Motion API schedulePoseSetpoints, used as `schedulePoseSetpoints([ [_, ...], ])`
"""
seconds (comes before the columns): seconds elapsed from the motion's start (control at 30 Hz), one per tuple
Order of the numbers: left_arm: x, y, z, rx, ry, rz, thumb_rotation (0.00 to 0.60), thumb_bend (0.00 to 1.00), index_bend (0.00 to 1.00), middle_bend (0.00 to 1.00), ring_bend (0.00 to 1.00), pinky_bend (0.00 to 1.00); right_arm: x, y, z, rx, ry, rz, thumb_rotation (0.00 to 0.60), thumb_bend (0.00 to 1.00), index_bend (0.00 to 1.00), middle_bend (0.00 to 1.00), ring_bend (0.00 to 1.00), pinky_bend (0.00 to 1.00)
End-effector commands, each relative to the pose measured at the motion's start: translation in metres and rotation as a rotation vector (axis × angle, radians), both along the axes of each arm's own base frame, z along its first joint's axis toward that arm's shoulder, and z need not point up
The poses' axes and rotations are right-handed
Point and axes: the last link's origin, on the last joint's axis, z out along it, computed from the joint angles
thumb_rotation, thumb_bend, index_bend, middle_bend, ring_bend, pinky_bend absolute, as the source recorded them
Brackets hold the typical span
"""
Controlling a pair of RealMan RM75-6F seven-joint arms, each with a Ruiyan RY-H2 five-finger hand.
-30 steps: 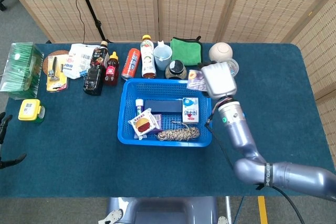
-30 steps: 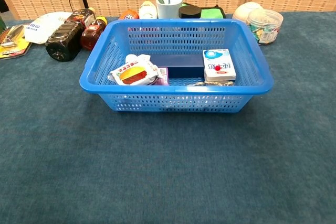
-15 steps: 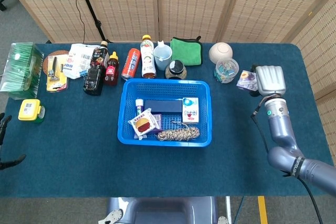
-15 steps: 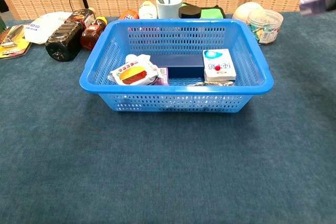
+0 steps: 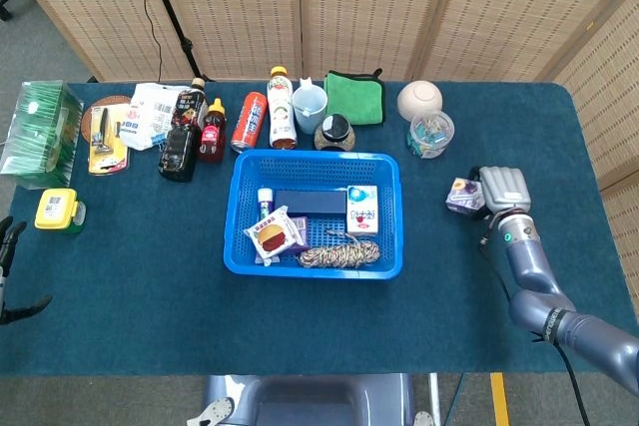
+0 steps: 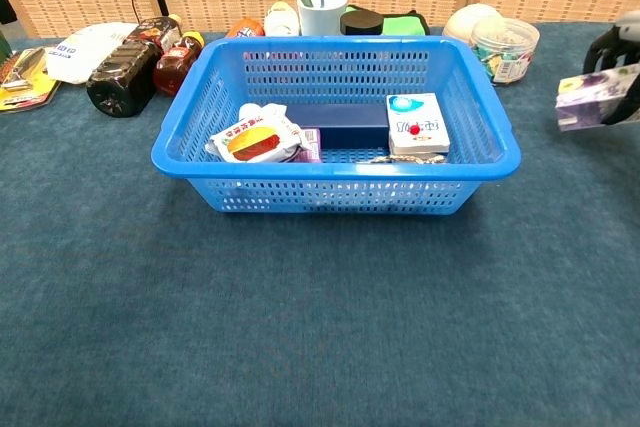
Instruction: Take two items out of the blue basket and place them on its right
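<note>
The blue basket (image 5: 315, 268) (image 6: 330, 169) sits mid-table. Inside lie a white box (image 5: 361, 209) (image 6: 416, 123), a dark blue box (image 5: 310, 203) (image 6: 335, 122), a snack packet (image 5: 273, 235) (image 6: 255, 139) and a coil of rope (image 5: 341, 254). My right hand (image 5: 502, 189) (image 6: 612, 47) is to the right of the basket, low over the cloth, and holds a small purple packet (image 5: 464, 195) (image 6: 590, 97). Whether the packet touches the table I cannot tell. Only dark fingers of my left hand (image 5: 8, 241) show at the far left edge, spread apart and holding nothing.
Behind the basket stand a clear jar of clips (image 5: 430, 134) (image 6: 504, 47), a white ball (image 5: 419, 99), a green cloth (image 5: 354, 97), a cup (image 5: 310, 107) and several bottles (image 5: 210, 132). A yellow container (image 5: 56, 210) and a green box (image 5: 40, 132) are far left.
My right hand carried the purple packet from above the basket's back right corner out to the right, then came down and slightly nearer. The basket's contents have not moved.
</note>
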Motion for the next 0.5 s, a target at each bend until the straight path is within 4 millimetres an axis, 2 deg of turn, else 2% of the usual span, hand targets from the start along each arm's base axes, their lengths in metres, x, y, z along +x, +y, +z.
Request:
schedulePoseSetpoints([
  [0.03, 0.000, 0.000, 0.000, -0.001, 0.002, 0.002, 0.600, 0.00, 0.00, 0.00, 0.00, 0.00, 0.004, 0.002, -0.012, 0.027, -0.016, 0.019, 0.600, 0.54, 0.57, 0.55, 0.45, 0.59],
  [0.1, 0.000, 0.001, -0.001, -0.004, 0.001, 0.003, 0.600, 0.00, 0.00, 0.00, 0.00, 0.00, 0.007, 0.003, -0.018, 0.045, -0.024, 0.029, 0.600, 0.54, 0.56, 0.53, 0.43, 0.58],
  [0.17, 0.000, 0.000, -0.001, -0.006, 0.002, 0.003, 0.600, 0.00, 0.00, 0.00, 0.00, 0.00, 0.010, 0.004, -0.023, 0.064, -0.031, 0.041, 0.600, 0.46, 0.51, 0.48, 0.38, 0.54],
  [0.23, -0.001, 0.000, 0.000, -0.004, 0.001, 0.006, 0.600, 0.00, 0.00, 0.00, 0.00, 0.00, 0.012, 0.006, -0.025, 0.089, -0.026, 0.055, 0.600, 0.24, 0.32, 0.26, 0.19, 0.41],
  [0.3, -0.002, 0.000, 0.001, -0.002, 0.000, 0.008, 0.600, 0.00, 0.00, 0.00, 0.00, 0.00, 0.011, 0.008, -0.023, 0.096, -0.016, 0.056, 0.600, 0.08, 0.12, 0.07, 0.04, 0.30],
  [0.33, -0.002, 0.000, 0.001, -0.002, -0.001, 0.009, 0.600, 0.00, 0.00, 0.00, 0.00, 0.00, 0.011, 0.008, -0.022, 0.094, -0.010, 0.056, 0.600, 0.03, 0.04, 0.02, 0.01, 0.24],
  [0.37, -0.002, 0.000, 0.001, -0.003, 0.000, 0.011, 0.600, 0.00, 0.00, 0.00, 0.00, 0.00, 0.011, 0.008, -0.020, 0.090, -0.001, 0.058, 0.600, 0.00, 0.01, 0.00, 0.00, 0.19],
  [0.5, -0.001, 0.001, 0.000, -0.005, 0.003, 0.009, 0.600, 0.00, 0.00, 0.00, 0.00, 0.00, 0.013, 0.013, -0.013, 0.071, 0.040, 0.063, 0.600, 0.00, 0.00, 0.00, 0.00, 0.12],
])
